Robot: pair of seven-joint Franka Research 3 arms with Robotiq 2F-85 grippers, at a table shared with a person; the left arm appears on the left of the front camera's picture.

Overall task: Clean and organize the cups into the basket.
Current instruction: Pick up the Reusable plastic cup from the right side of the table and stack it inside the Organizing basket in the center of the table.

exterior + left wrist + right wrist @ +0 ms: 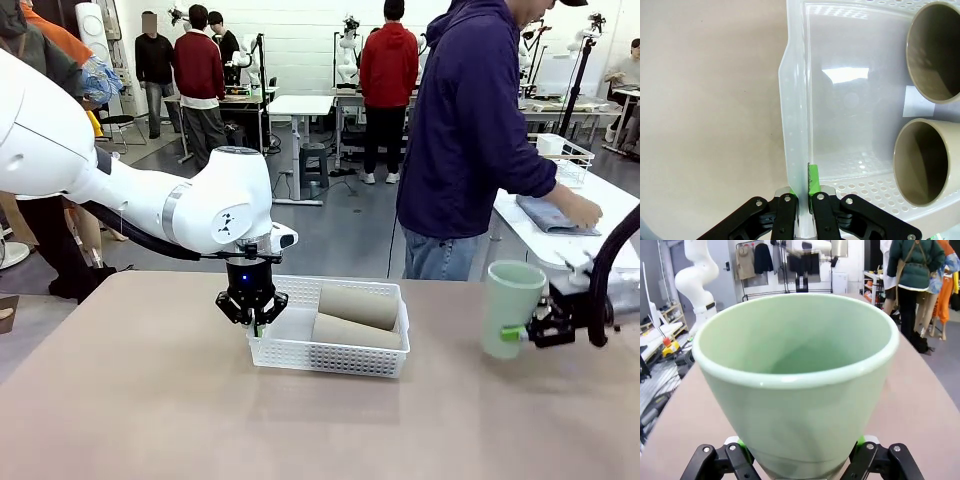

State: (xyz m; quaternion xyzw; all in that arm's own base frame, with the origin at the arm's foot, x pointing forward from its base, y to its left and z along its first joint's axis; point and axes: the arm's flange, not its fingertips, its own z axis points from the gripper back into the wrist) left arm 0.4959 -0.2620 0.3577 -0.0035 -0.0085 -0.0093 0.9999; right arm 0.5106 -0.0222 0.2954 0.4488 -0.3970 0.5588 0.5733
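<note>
Right of the basket (330,352), well apart from it, the green cup (512,300) stands up straight on the table (150,400) (or just over it, I cannot tell). The right pincer (522,333) has one finger on each side of the cup's bottom, wide apart and close against it. I cannot tell if it is squeezing or just loose. The cup looks hard and smooth and not heavy. It gets wider going up, so I think a low hold could let it tip or slip. A firm hold a bit higher up looks safer. It might crack if it fell.

Inside the basket, at its right end, two brown cups (358,305) lie on their sides, touching. The basket's left end is free, so the green cup should go there, lying down too.

At the basket's left wall, the left pincer (252,322) is pinched tight on the thin rim. The basket looks light and bendy, so I think it would slide if nobody held it.
</note>
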